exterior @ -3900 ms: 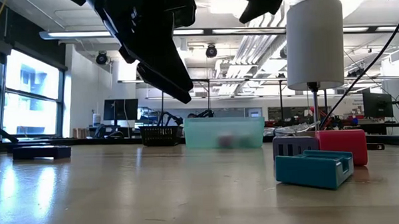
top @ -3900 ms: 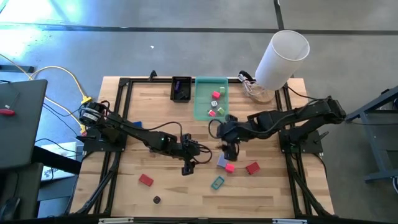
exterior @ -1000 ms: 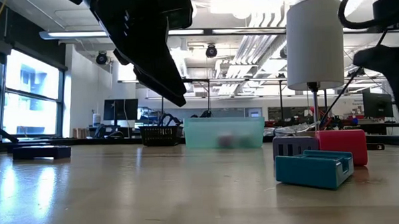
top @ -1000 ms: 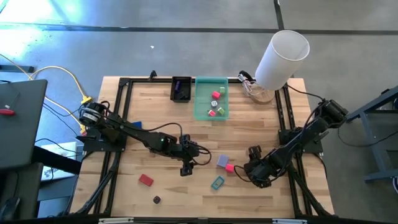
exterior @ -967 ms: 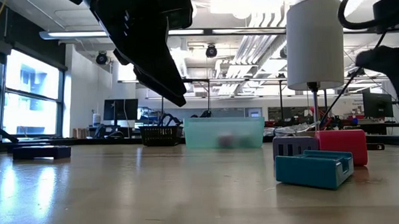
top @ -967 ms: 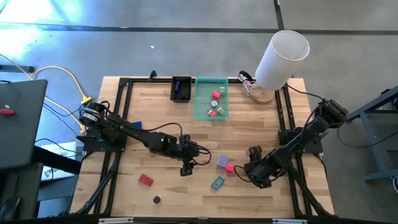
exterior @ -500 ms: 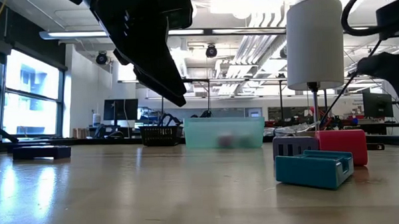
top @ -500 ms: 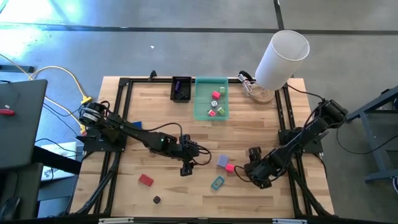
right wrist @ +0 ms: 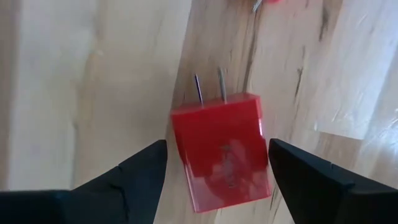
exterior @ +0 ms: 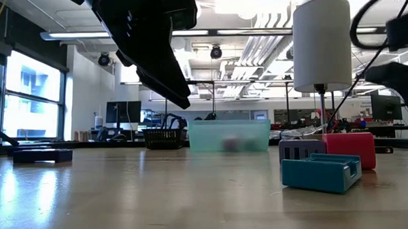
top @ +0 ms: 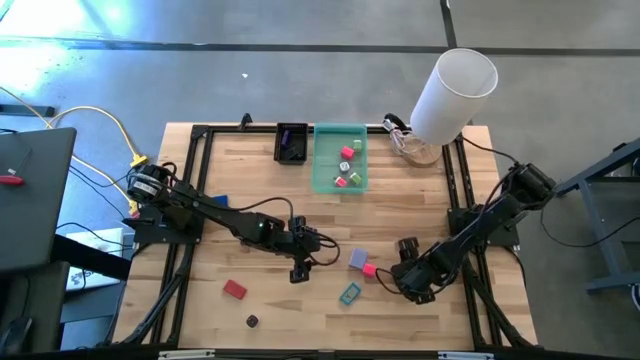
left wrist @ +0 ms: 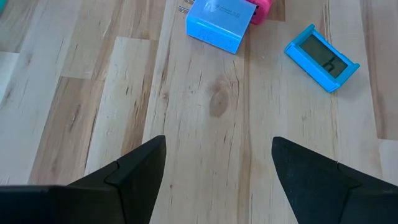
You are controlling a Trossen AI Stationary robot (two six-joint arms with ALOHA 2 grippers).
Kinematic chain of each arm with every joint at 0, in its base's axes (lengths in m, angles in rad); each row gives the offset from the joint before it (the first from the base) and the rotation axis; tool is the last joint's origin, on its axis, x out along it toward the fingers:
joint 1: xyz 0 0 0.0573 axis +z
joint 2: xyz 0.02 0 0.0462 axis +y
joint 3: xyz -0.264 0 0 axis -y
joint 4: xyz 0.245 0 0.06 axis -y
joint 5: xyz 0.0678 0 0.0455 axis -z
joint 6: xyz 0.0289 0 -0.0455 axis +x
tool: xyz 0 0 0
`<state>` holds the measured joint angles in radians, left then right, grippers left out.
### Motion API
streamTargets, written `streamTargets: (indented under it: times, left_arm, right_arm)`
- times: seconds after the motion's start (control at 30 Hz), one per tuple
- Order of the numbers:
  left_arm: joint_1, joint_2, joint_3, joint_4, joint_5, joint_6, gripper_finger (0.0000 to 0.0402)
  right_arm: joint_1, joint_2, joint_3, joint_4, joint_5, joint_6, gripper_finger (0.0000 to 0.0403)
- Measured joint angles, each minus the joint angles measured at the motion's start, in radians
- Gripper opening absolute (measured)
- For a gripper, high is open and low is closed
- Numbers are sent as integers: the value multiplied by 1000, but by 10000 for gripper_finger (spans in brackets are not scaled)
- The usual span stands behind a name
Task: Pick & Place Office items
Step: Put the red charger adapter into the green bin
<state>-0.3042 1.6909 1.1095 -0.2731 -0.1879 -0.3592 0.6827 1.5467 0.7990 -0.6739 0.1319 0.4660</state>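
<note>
The right claw [right wrist: 214, 180] stood apart, its fingers [right wrist: 140, 171] straddling a red plug adapter [right wrist: 224, 152] lying flat on the table [top: 250, 180] near its front right area, not yet clamped. The adapter looked like rigid, light, smooth plastic; the two flat side faces offered the best hold, clear of the two metal prongs. The left claw [left wrist: 214, 162] hung apart over bare table near a blue block [left wrist: 217, 25], holding nothing.
</note>
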Motion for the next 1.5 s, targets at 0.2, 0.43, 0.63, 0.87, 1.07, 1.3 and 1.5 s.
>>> streamTargets:
  times: [0.2, 0.43, 0.63, 0.87, 1.07, 1.3, 1.5]
  left_arm:
    - [0, 0, 0, 0, 0, 0, 283]
    - [0, 0, 0, 0, 0, 0, 283]
    - [0, 0, 0, 0, 0, 0, 283]
    - [0, 0, 0, 26, 0, -14, 283]
    - [0, 0, 0, 205, 0, -131, 283]
    - [9, 0, 0, 409, 1, -181, 283]
    - [9, 0, 0, 534, -4, -172, 283]
  right_arm:
    - [-5, 77, 3, 14, 1, -19, 270]
    - [-3, 95, 3, 32, 8, -18, 242]
    - [-3, 96, 3, 24, 23, 53, 196]
    - [1, 107, 65, -74, 145, 91, 196]
    - [-3, 105, 191, -172, 435, 18, 205]
    - [-6, 105, 273, -189, 687, -141, 197]
    - [-28, 104, 333, -171, 917, -205, 212]
